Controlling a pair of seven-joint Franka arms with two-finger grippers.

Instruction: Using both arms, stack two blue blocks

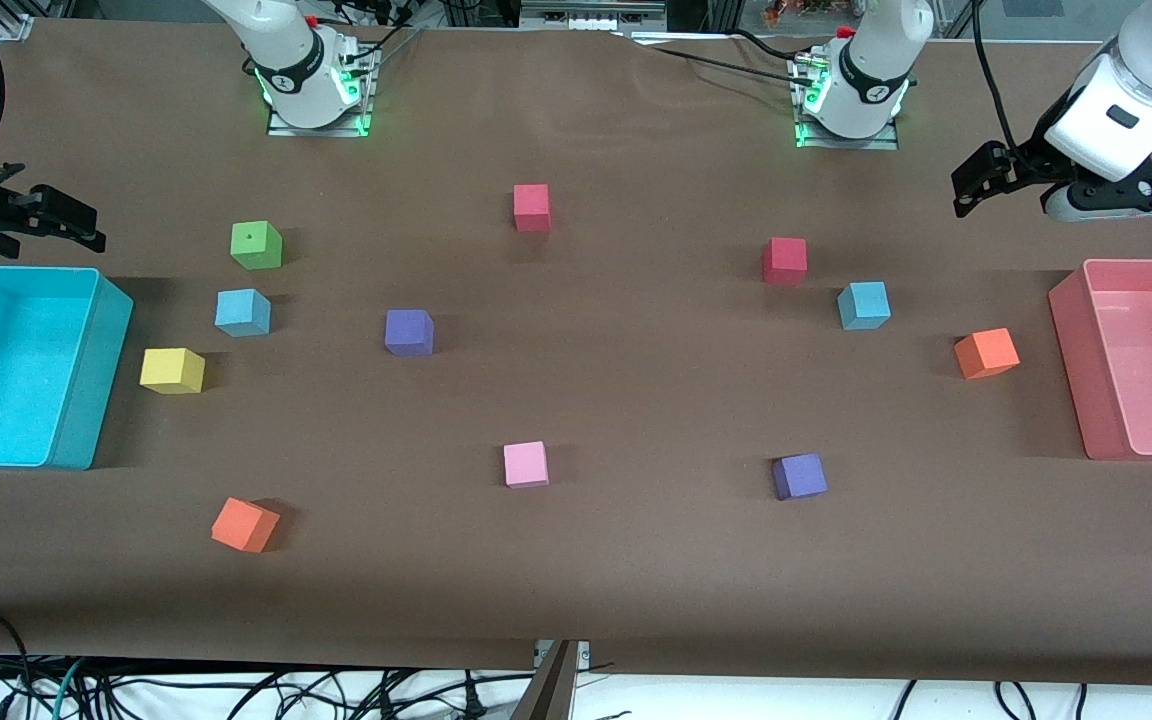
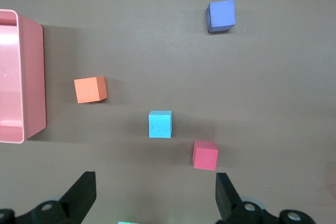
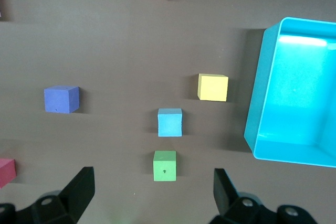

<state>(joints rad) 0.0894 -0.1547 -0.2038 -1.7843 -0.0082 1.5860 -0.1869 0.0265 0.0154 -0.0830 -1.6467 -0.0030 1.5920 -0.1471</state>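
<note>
One blue block [image 1: 243, 312] sits toward the right arm's end of the table, between a green cube [image 1: 256, 245] and a yellow cube [image 1: 172, 370]; it also shows in the right wrist view [image 3: 170, 122]. The other blue block [image 1: 863, 305] sits toward the left arm's end, beside a red cube [image 1: 784, 260]; it also shows in the left wrist view [image 2: 160, 124]. My right gripper [image 1: 56, 215] hangs open and empty over the table by the turquoise bin. My left gripper [image 1: 971, 185] hangs open and empty by the pink bin.
A turquoise bin [image 1: 96, 400] stands at the right arm's end and a pink bin [image 1: 1076, 370] at the left arm's end. Purple cubes [image 1: 408, 332] [image 1: 799, 476], orange cubes [image 1: 245, 524] [image 1: 986, 353], a pink cube [image 1: 525, 464] and a second red cube [image 1: 532, 207] lie scattered.
</note>
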